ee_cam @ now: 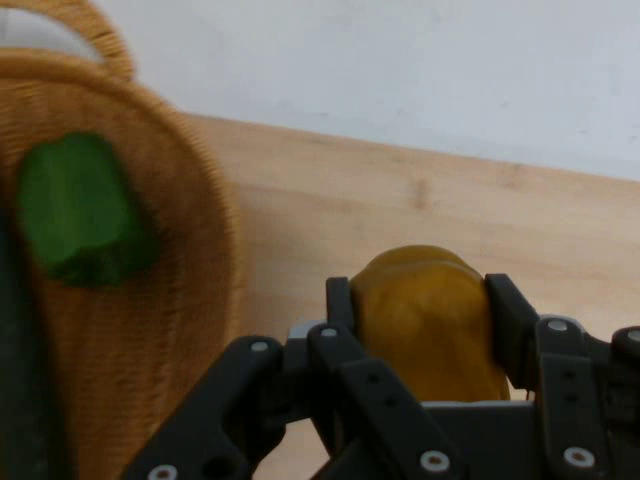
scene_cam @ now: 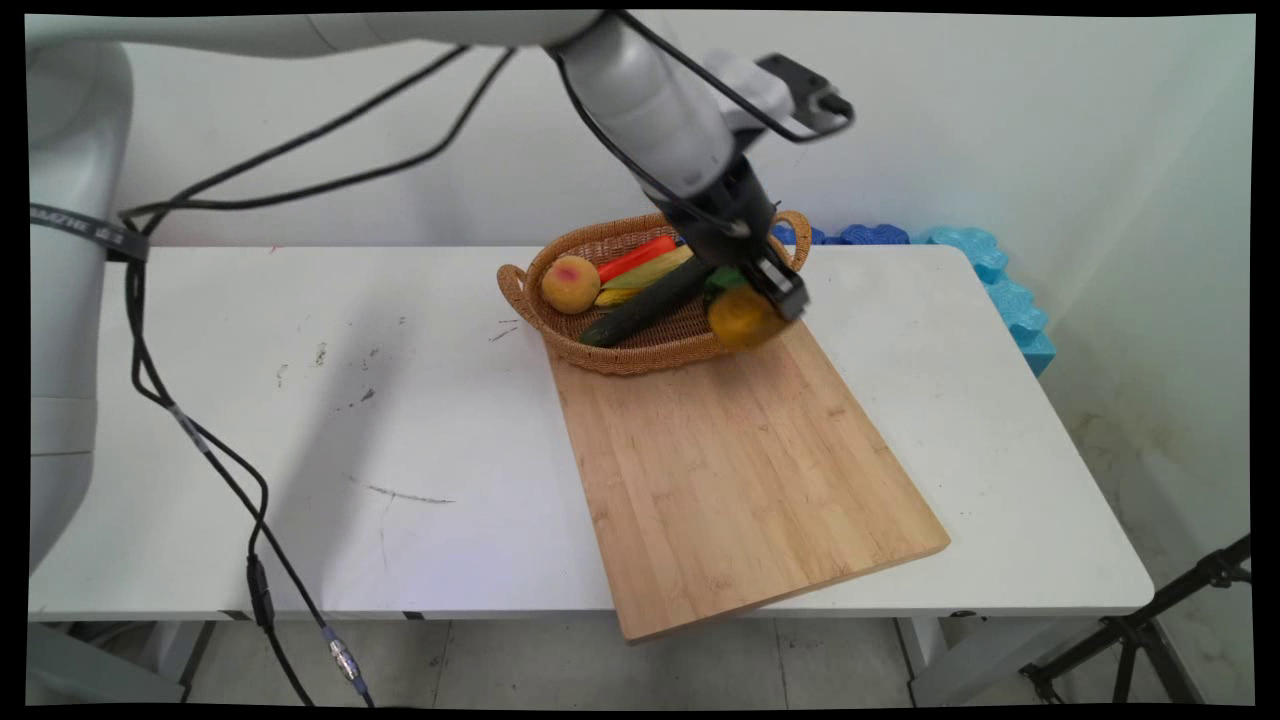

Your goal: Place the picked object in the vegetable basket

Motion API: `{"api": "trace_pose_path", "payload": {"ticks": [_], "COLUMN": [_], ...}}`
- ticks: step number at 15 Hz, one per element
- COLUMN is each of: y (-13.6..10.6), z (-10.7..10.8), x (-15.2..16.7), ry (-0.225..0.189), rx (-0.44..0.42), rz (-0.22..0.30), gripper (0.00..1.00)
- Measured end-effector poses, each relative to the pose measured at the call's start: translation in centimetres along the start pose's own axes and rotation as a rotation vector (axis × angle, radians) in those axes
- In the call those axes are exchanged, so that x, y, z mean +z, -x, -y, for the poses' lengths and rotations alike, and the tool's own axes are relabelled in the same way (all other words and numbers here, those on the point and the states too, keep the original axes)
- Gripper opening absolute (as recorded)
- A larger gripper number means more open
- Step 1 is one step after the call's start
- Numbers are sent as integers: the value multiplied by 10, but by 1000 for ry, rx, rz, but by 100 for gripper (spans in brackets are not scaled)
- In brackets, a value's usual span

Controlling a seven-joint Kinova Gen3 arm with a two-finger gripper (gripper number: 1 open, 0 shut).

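Observation:
My gripper (scene_cam: 765, 300) is shut on a yellow-orange fruit (scene_cam: 742, 318), held just above the right rim of the wicker basket (scene_cam: 600, 358) and the far end of the wooden cutting board (scene_cam: 740, 460). In the hand view the yellow-orange fruit (ee_cam: 430, 325) sits between the two black fingers (ee_cam: 345, 310), over the cutting board (ee_cam: 400, 210). The wicker basket (ee_cam: 190, 300) lies to its left with a green pepper (ee_cam: 80, 210) inside. The basket also holds a peach (scene_cam: 570, 284), a dark cucumber (scene_cam: 645, 305), a corn cob (scene_cam: 650, 270) and a red vegetable (scene_cam: 637, 258).
The white table (scene_cam: 300, 420) carries the board, whose near corner overhangs the front edge. Blue foam pieces (scene_cam: 990, 280) lie along the table's back right edge. Black cables (scene_cam: 200, 440) hang at the left. A black tripod leg (scene_cam: 1150, 620) stands on the floor at the lower right.

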State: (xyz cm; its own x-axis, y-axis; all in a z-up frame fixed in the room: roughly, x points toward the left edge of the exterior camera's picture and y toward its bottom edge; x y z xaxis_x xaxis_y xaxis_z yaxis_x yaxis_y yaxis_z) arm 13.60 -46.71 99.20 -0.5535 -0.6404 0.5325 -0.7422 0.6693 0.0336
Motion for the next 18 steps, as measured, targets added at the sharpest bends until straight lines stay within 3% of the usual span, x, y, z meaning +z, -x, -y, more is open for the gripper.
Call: {"api": "trace_pose_path", "payload": {"ticks": [7, 14, 18], "y": [28, 62, 69], "z": [58, 91, 103], "x": [-16, 16, 32], "ry": [-87, -131, -148], "rx": [-39, -77, -83], "rz": [47, 60, 56], "gripper": [0, 0, 0]}}
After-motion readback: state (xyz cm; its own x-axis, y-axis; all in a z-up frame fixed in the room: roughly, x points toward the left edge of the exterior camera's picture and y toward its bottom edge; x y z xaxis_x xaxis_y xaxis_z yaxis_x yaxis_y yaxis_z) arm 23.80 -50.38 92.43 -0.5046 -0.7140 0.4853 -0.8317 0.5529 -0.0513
